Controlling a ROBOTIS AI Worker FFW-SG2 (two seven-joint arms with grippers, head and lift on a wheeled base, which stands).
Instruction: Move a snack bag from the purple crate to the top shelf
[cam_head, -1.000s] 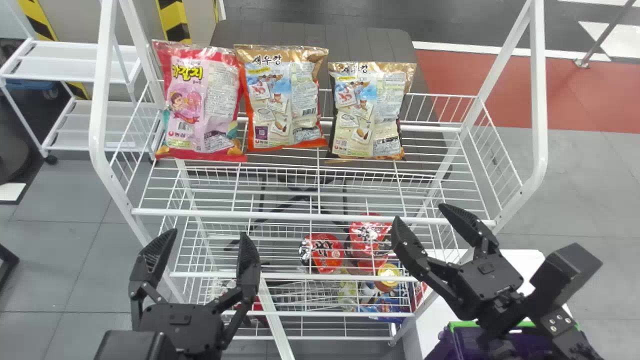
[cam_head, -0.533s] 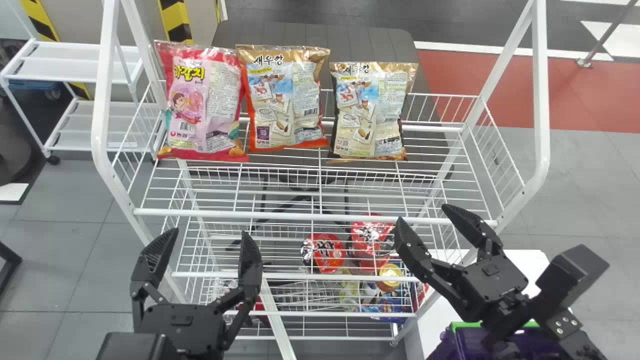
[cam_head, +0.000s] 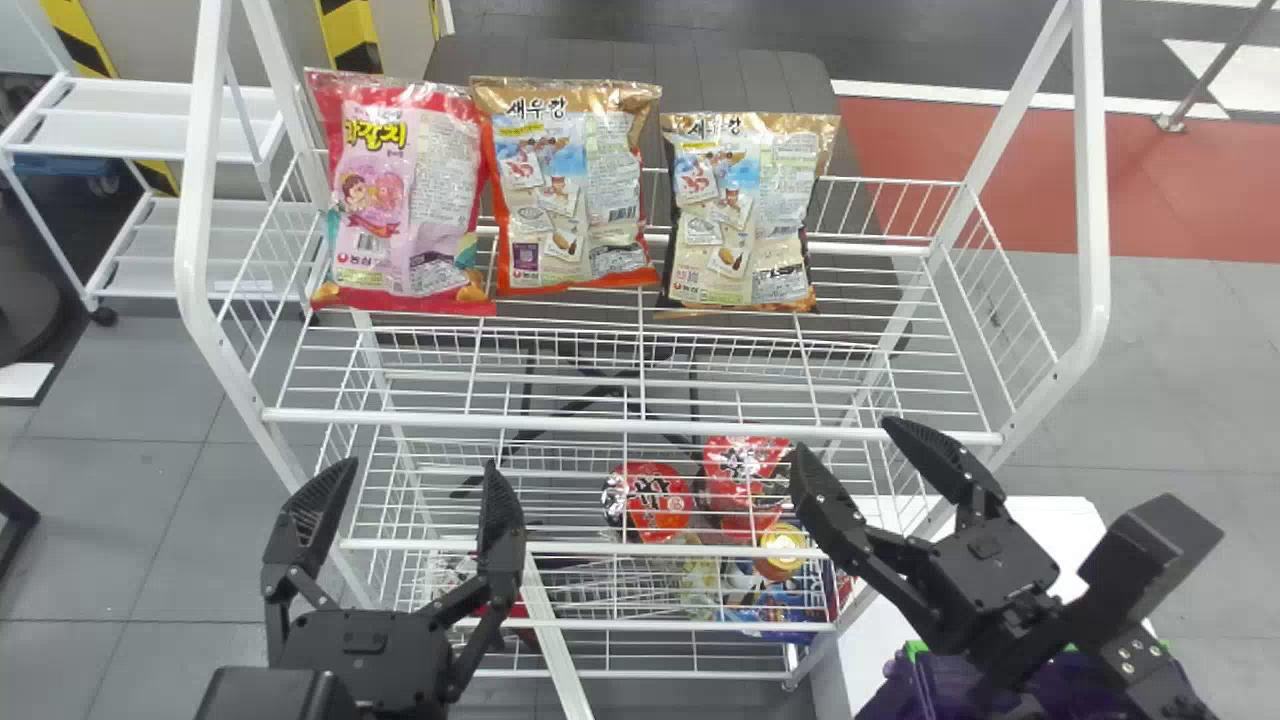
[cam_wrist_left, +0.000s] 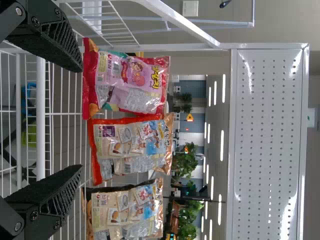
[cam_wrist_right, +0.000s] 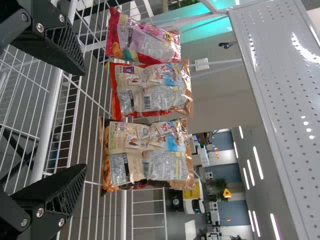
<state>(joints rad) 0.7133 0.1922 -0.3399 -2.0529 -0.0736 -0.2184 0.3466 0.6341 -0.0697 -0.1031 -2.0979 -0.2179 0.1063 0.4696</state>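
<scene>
Drifting slightly rightward, the right claw (cam_head: 845, 436) is empty and has no bag yet

At the left, the other claw (cam_head: 420, 462) is parked before the rack (cam_head: 630, 426), its fingers spread wide and nothing between them. Beyond it, three snack bags stand side by side on the upper wire shelf: a pink-and-red one (cam_head: 400, 200), an orange-edged one (cam_head: 570, 190) and a black-edged one (cam_head: 740, 210). They and the rack have crept a touch up the head view in the last half second, a small shift that seems to advance the task little. Room remains right of the black-edged bag, probably the spot for another.

Farther right, the right claw is opened wide too, gripping nothing and clear of the bags. It likely has to go down next to the purple crate (cam_head: 935, 685), at the lower right, partly behind its arm. Whether a bag lies inside, I cannot tell.
</scene>
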